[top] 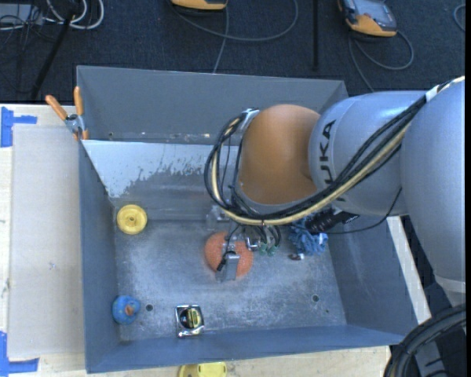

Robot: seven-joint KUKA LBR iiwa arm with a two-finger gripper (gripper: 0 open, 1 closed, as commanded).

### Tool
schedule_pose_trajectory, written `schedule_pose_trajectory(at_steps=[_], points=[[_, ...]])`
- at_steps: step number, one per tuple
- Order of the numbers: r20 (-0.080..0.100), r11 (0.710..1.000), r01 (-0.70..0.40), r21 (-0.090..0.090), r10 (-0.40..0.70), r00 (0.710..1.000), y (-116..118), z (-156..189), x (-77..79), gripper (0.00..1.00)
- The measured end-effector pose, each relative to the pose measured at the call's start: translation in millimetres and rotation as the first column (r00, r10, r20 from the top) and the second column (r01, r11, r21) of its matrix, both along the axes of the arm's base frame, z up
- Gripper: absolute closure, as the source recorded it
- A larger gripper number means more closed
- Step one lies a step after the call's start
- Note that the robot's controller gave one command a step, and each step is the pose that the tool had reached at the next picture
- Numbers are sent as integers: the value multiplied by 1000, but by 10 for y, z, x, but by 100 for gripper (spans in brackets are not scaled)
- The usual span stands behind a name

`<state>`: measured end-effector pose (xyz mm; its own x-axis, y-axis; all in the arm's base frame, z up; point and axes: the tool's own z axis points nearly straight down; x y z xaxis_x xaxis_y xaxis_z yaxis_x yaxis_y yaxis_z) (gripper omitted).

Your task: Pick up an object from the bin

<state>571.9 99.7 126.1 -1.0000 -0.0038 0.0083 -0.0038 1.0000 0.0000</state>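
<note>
- The gripper [230, 267] is hanging low over the middle of the bin [141, 116], right down at the floor; whether it is open or closed I cannot tell, as the wrist above is covering most of it.
- It is sitting on top of an orange ball [217, 250] (round and reddish-orange, with the grey metal of the gripper overlapping its right side); the ball is lying on the bin floor near the centre, slightly towards the back slope.
- The arm [392, 155] is reaching in from the right; its orange cover [275, 159] is bulging over the back half of the bin, and black and yellow cables [220, 171] are looping around the cover's left edge.
- A crumpled blue thing [308, 240] is lying just to the right of the gripper, partly tucked under the arm.
- A yellow disc [131, 219] is resting well to the left of the ball, at the foot of the sloping back wall.
- A blue ball [125, 309] with an orange patch is sitting in the front left corner.
- A small tape measure [189, 318], yellow and black in a shiny case, is lying by the front wall, near the blue ball and well apart from the gripper.
</note>
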Motion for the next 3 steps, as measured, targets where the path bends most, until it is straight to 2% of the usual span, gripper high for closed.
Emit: schedule_pose_trajectory(at_steps=[1, 2, 3], points=[[8, 1000, 2, 1, -2, 1000, -4, 48, 17, 0], [16, 1000, -24, 1, 24, 1000, -486, -371, 119, 100], [16, 1000, -23, 1, 23, 1000, -486, -371, 119, 100]])
